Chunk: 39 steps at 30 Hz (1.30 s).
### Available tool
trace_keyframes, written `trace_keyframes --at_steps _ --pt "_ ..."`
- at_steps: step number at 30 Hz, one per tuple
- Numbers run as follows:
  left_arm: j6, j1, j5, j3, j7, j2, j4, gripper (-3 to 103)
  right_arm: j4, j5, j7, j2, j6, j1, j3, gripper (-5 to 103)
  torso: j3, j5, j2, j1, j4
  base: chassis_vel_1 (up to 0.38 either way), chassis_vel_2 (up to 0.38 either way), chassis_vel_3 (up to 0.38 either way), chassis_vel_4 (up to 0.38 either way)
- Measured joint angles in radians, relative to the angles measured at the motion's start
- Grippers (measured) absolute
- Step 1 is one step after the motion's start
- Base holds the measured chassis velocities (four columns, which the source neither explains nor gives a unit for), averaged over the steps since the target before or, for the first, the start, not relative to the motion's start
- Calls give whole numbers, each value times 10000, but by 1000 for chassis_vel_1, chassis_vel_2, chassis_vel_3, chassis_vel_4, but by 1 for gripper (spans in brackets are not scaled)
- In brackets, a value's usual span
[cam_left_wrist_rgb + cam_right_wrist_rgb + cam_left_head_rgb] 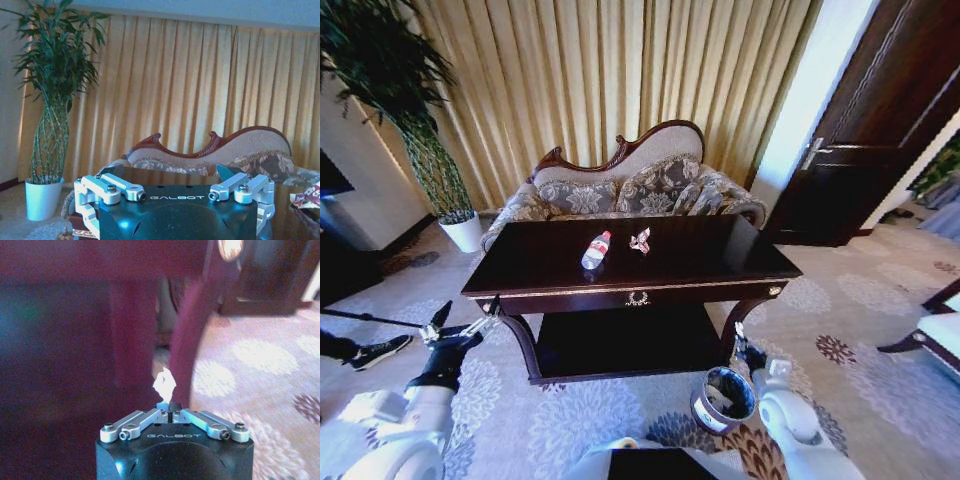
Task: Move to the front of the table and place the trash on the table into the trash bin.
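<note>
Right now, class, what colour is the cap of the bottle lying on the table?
Red, on the bottle; the head view shows it best.

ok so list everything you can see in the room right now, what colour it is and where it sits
table: one, dark mahogany, centre
plastic bottle: one, clear with red cap, lying on tabletop
wrapper scrap: one, pinkish, beside bottle
trash bin: one, dark with silvery rim, floor by table's front right leg
sofa: one, floral, behind table
plant: one, green in white pot, left corner
curtains: gold, back wall
door: one, dark wood, right
left gripper: open, near table's front left corner
right gripper: shut on white paper scrap, low by bin
</note>
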Motion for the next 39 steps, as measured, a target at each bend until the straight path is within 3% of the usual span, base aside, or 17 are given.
trace_keyframes --at_steps 5,9,15,16,18,20,23,27,30,37,39 --pt "0 -1 2 -13 -3 -18 0 100 -1795 -174 -107 254 138 661 -224 0 1 -1 -1 0 -1 0 0 0 0" --pt "-10 23 14 -10 -2 -36 0 100 -3417 -1062 -328 636 522 1223 -442 0 2 2 -2 2 -3 0 0 0 0" --pt "-24 -2 2 -10 -1 -5 0 100 -4755 -1540 -337 738 716 1742 -557 0 1 0 -1 1 -2 0 0 0 0" --pt "-25 -30 -47 -10 -6 -6 0 100 -5062 -1650 -333 727 754 1869 -509 10 1 0 -2 1 -3 0 0 0 0" --pt "-23 -37 -54 -3 -8 -12 0 100 -5122 -1663 -329 716 760 1898 -482 10 2 0 -1 1 -2 0 0 0 0" --pt "-20 -45 -49 48 -7 -46 0 100 -5171 -1674 -316 709 764 1924 -416 21 2 0 -2 3 -2 0 0 0 0" --pt "-20 -45 -29 85 -5 -76 0 100 -5169 -1687 -303 714 764 1925 -377 27 1 0 -2 3 -3 0 0 0 0" --pt "-17 -14 -21 96 -2 -100 0 100 -5010 -1725 -293 720 758 1838 -252 48 2 0 -1 2 -2 0 0 0 0" --pt "-18 8 -22 80 0 -99 0 100 -4971 -1728 -289 716 750 1822 -176 54 2 0 -2 2 -3 0 0 0 0" --pt "-40 64 -123 31 3 -63 0 100 -4766 -1722 -281 695 711 1732 -39 86 2 0 -1 3 -2 0 0 0 0" --pt "-41 62 -131 31 3 -63 0 100 -4760 -1720 -279 695 705 1721 -28 86 1 0 -2 2 -2 0 0 0 0"
